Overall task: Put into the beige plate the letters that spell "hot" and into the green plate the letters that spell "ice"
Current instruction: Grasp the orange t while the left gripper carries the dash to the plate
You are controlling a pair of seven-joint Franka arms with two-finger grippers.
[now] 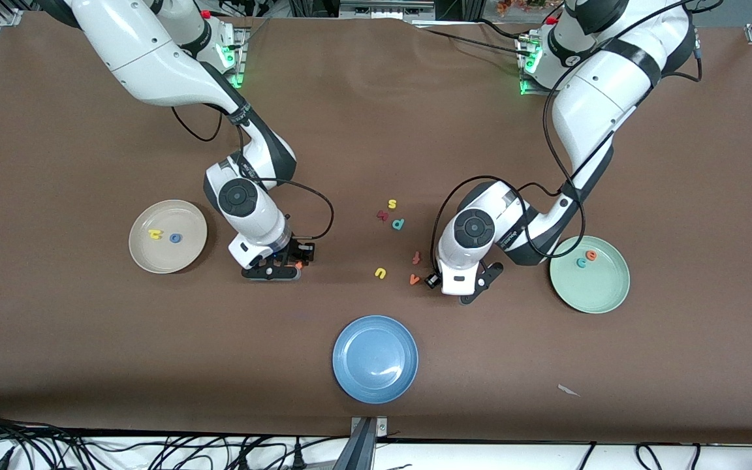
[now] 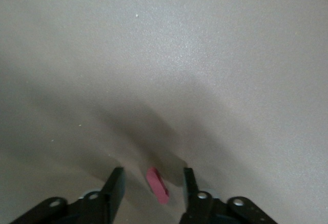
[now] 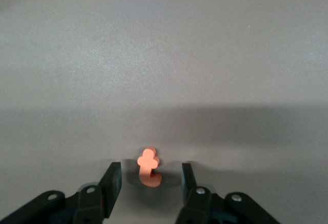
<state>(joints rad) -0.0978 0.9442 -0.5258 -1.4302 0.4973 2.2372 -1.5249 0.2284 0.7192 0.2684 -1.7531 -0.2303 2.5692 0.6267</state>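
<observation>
Right gripper (image 3: 150,166) is low over the table (image 1: 89,359), between the beige plate (image 1: 138,251) and the loose letter cluster. I see its jaws part-way wide, straddling the orange t (image 3: 148,174). The t lies flat on the table, with a gap to each finger (image 3: 114,180), so it is not gripped.

Left gripper (image 2: 152,174) is low over the table next to the green plate (image 1: 601,294), on the side toward the letters. Its jaws are also part-way wide, one either side of the dark red i (image 2: 158,185). The i is on the table and I see no contact with either finger (image 2: 115,183).

Beige plate sits toward the right arm's end and holds the yellow h (image 1: 154,234) and blue o (image 1: 175,238), close together. Green plate sits toward the left arm's end and holds the teal c (image 1: 581,263) and orange e (image 1: 591,255), touching or nearly so.

Loose letters mid-table:
- yellow s (image 1: 391,204), farthest from the front camera
- teal p (image 1: 399,224)
- reddish f (image 1: 416,258)
- orange v (image 1: 414,279)
- yellow u (image 1: 380,273)

Blue plate (image 1: 375,385) is nearest the front camera, mid-table.
</observation>
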